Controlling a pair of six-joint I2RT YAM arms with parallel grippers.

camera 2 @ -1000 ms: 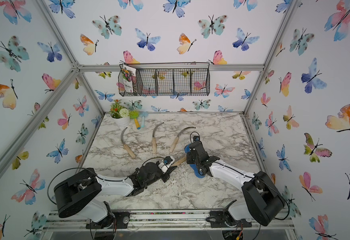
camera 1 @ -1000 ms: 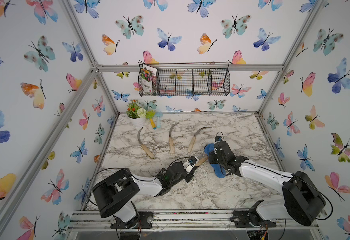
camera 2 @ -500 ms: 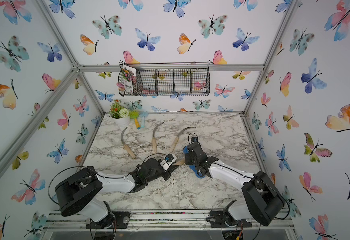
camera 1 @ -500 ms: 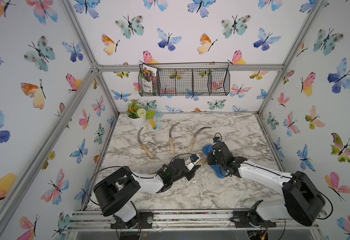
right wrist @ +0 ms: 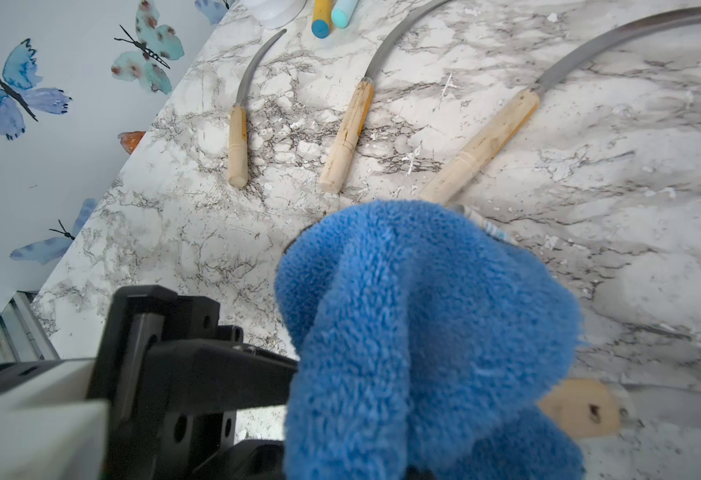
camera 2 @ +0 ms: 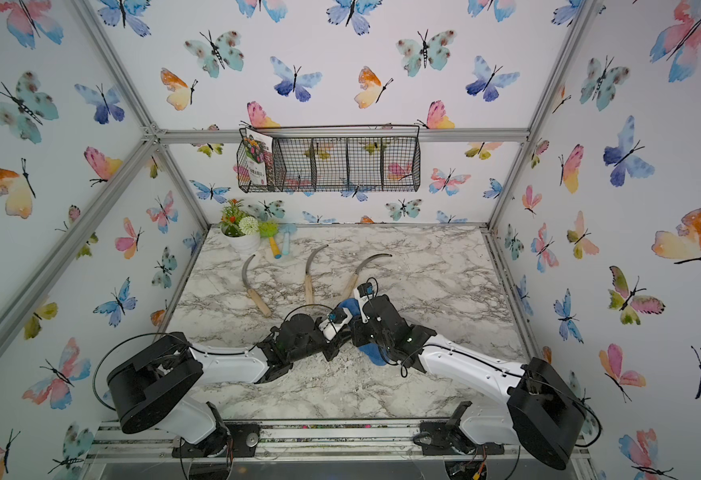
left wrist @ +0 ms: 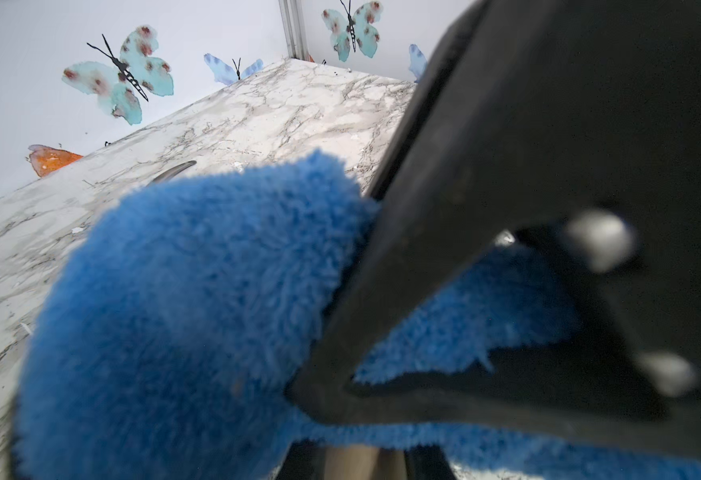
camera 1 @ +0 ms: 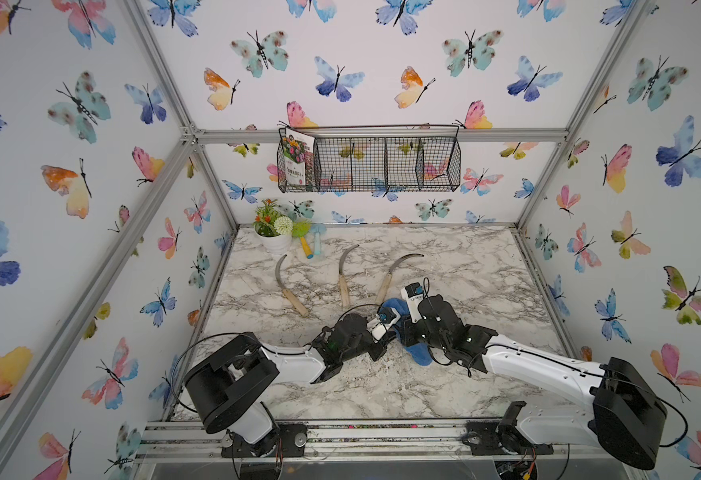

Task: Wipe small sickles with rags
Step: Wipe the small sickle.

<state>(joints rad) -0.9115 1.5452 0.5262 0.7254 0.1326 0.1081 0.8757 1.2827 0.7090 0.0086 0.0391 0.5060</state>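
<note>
**Marble table in a butterfly-papered booth, two arms meeting at a blue cloth**

A white marble tabletop (camera 1: pixel 486 266) forms the floor of a booth whose walls are papered with painted butterflies. A black wire basket (camera 1: pixel 440 166) hangs on the back wall. In the far left corner stands a white flower pot (camera 1: pixel 277 245). Two toy tools (camera 1: pixel 312 249) lie just beside it, one yellow-handled and one pale blue.

In front of these, three small sickles lie flat in a row with their blades pointing away from the robot. They are the left sickle (camera 1: pixel 288 291), the middle sickle (camera 1: pixel 344 284) and the right sickle (camera 1: pixel 388 278). In both top views the right sickle's handle end is right by the cloth.

The two arms meet near the middle of the table. A fourth sickle (right wrist: pixel 579 409) is mostly hidden. In the right wrist view only a pale wooden end and a blurred grey strip poke out from the blue cloth (right wrist: pixel 423 332).

The left gripper (camera 1: pixel 387 336) is closed. Its own camera hides its tips from above, and the left wrist view shows blurred pale wood between them, so it appears to grip that sickle's handle.

The right gripper (camera 1: pixel 405 329) is clamped tight on the fluffy cloth. The cloth bunches around the sickle, with one of the gripper's fingers showing in front of it. Whether the sickle rests on the marble cannot be told.
</note>
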